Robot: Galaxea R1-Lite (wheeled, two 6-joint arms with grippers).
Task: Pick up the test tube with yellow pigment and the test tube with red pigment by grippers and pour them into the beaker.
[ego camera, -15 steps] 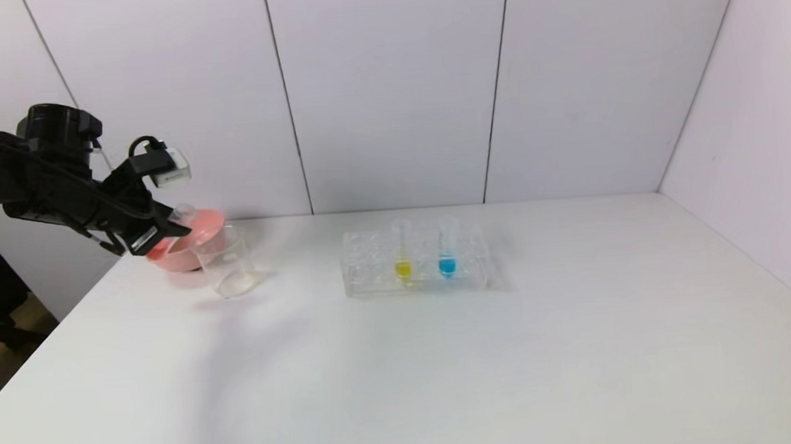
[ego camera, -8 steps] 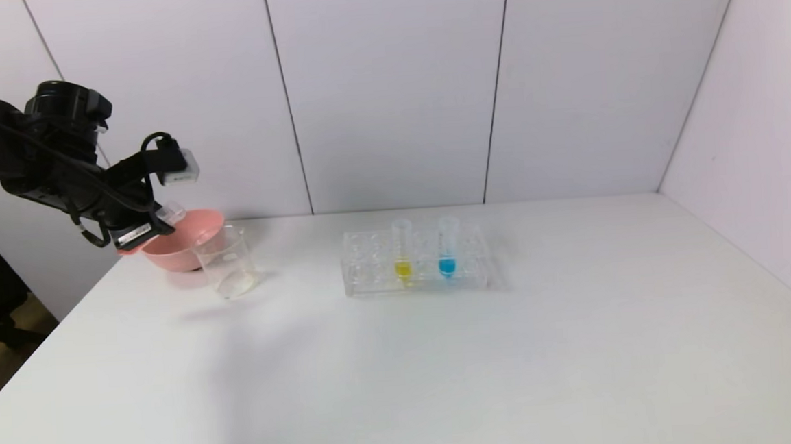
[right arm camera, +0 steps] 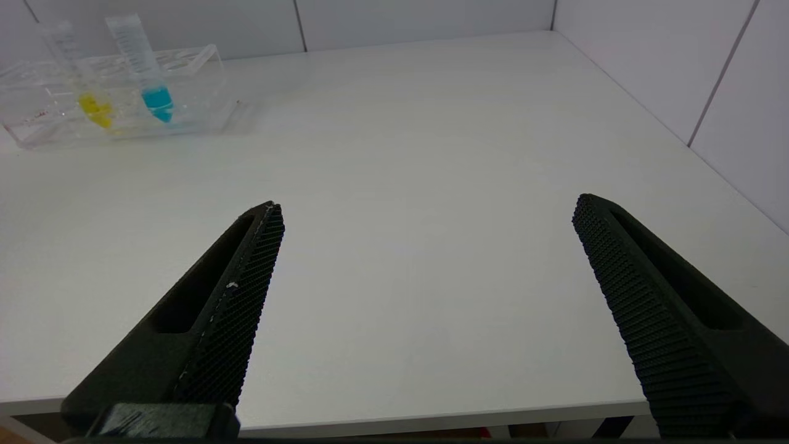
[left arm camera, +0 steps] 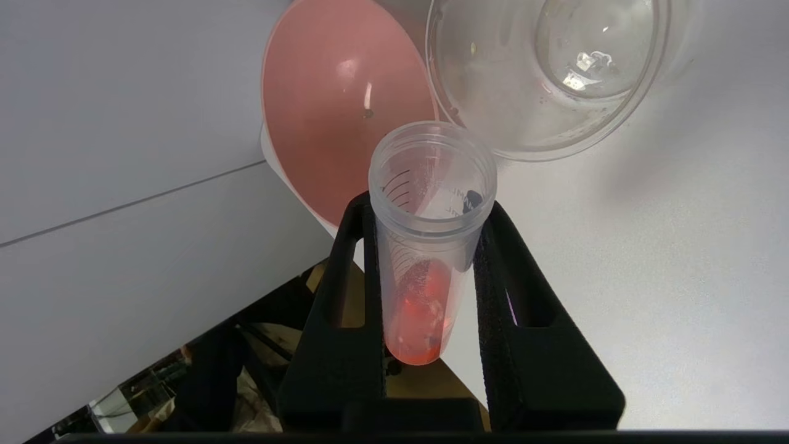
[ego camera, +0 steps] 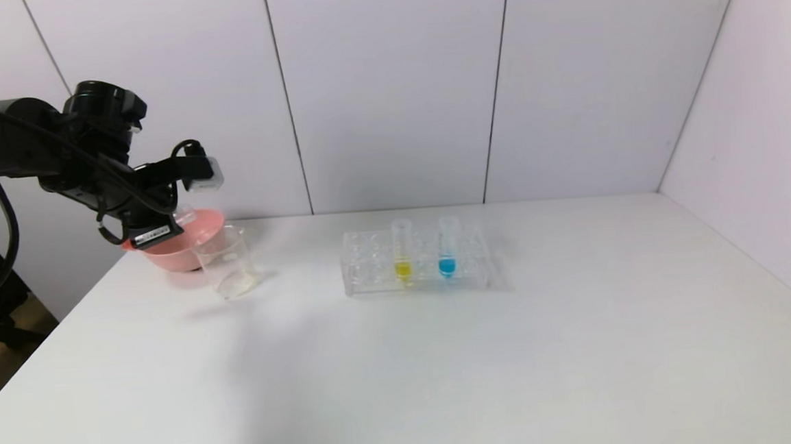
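My left gripper (ego camera: 174, 222) is shut on the test tube with red pigment (left arm camera: 425, 259), holding it tilted above the pink bowl (ego camera: 170, 249), just left of the beaker (ego camera: 227, 261). In the left wrist view the tube's open mouth points toward the bowl (left arm camera: 333, 111) and the beaker (left arm camera: 548, 68); red-orange liquid sits in its tip. The test tube with yellow pigment (ego camera: 402, 252) stands in the clear rack (ego camera: 371, 278); it also shows in the right wrist view (right arm camera: 92, 105). My right gripper (right arm camera: 425, 213) is open and empty, low over the table's near edge, out of the head view.
A tube with blue liquid (ego camera: 446, 248) stands in the rack beside the yellow one. The pink bowl touches the beaker at the table's far left corner. White walls close the back and right. The table's left edge drops off beside the bowl.
My left arm has mainly turned the gripper with the red tube, barely shifting it over the bowl. The rack and the beaker have not moved.
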